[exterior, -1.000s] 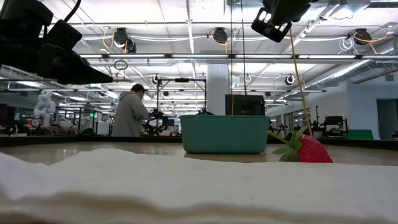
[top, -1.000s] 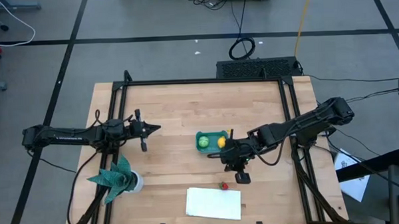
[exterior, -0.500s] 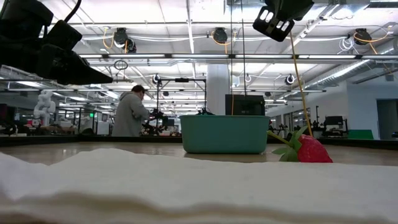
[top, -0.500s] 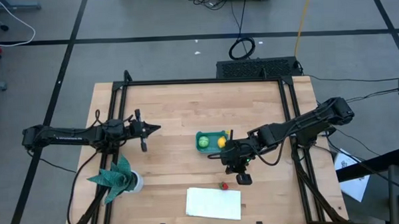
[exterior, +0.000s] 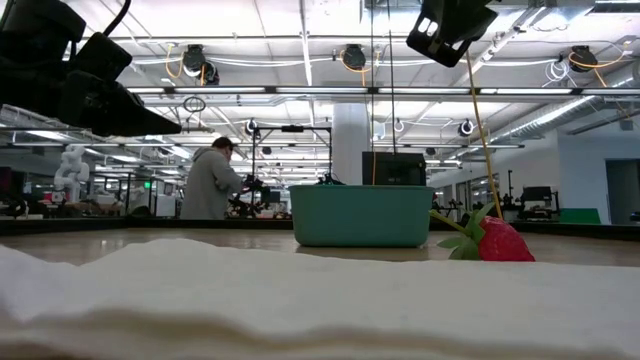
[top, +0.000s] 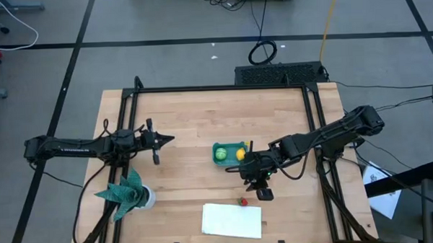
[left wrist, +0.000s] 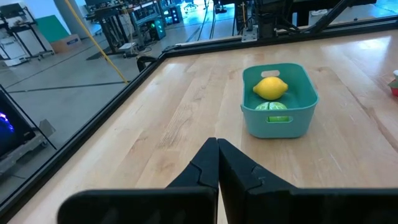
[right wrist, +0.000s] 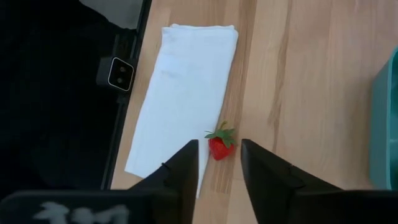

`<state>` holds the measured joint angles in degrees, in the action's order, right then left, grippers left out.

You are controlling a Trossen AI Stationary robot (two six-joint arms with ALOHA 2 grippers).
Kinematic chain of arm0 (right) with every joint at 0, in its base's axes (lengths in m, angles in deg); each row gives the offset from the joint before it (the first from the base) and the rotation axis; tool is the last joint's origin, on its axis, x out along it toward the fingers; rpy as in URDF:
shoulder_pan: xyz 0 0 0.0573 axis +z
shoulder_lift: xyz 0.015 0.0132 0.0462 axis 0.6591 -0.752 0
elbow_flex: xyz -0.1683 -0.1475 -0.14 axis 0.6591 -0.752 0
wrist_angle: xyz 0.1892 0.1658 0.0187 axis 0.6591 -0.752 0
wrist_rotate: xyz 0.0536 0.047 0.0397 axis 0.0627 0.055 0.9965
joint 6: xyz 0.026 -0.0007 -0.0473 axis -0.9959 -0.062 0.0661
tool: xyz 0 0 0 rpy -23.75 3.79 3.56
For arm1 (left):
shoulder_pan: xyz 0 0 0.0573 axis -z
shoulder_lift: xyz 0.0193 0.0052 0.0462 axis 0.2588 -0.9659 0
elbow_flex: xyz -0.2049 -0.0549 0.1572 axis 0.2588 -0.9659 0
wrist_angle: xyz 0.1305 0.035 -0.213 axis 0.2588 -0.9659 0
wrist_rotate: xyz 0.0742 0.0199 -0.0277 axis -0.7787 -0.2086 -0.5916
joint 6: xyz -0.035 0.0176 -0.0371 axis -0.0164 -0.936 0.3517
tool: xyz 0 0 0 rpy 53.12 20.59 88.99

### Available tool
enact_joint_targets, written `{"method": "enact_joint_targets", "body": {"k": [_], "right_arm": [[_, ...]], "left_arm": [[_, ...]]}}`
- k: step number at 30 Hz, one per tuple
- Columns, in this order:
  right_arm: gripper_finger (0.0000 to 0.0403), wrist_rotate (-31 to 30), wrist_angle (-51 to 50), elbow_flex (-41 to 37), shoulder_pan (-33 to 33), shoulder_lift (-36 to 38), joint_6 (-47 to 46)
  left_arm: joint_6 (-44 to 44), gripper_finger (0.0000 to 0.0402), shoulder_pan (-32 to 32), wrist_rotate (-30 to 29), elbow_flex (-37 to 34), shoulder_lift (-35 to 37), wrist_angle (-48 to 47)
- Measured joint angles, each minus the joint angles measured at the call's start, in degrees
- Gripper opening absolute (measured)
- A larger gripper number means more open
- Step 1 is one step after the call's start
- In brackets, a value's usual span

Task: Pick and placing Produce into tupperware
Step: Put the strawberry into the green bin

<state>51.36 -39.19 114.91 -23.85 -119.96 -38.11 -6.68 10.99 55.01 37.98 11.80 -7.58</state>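
Note:
The teal tupperware [top: 228, 151] stands mid-table with a green round piece [top: 220, 154] and a yellow lemon [top: 240, 154] inside it; the left wrist view shows them too [left wrist: 272, 88]. A small red strawberry [top: 242, 201] lies on the wood at the far edge of a folded white cloth [top: 232, 220]. My right gripper [top: 253, 184] hangs open above the table between tupperware and strawberry, slanting down; in its wrist view the strawberry [right wrist: 219, 147] shows below, past its parted fingers [right wrist: 219, 163]. My left gripper [top: 168, 140] waits shut at the left, above the table.
A teal leafy plant in a white pot [top: 126, 191] stands near the left front. Black frame rails [top: 314, 118] run along the table's sides and back. In the low view a person [exterior: 210, 182] stands far behind the table. Bare wood lies between the tupperware and my left gripper.

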Motion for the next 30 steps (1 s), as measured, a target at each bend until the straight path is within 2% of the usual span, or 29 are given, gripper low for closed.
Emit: {"method": "enact_joint_targets", "body": {"k": [11,17,30], "right_arm": [[0.0175,0.0,0.0,-0.02,0.02,0.0,-1.11],[0.0191,-0.31,0.16,-0.23,0.02,0.03,-1.79],[0.0215,-1.95,7.62,-7.04,0.02,0.04,-2.57]], "left_arm": [[0.04,0.0001,0.0,-0.02,0.0,0.0,0.0],[0.04,0.0001,0.02,-0.02,0.0,0.0,0.0],[0.04,0.0001,0.02,-0.02,0.0,0.0,0.0]]}}
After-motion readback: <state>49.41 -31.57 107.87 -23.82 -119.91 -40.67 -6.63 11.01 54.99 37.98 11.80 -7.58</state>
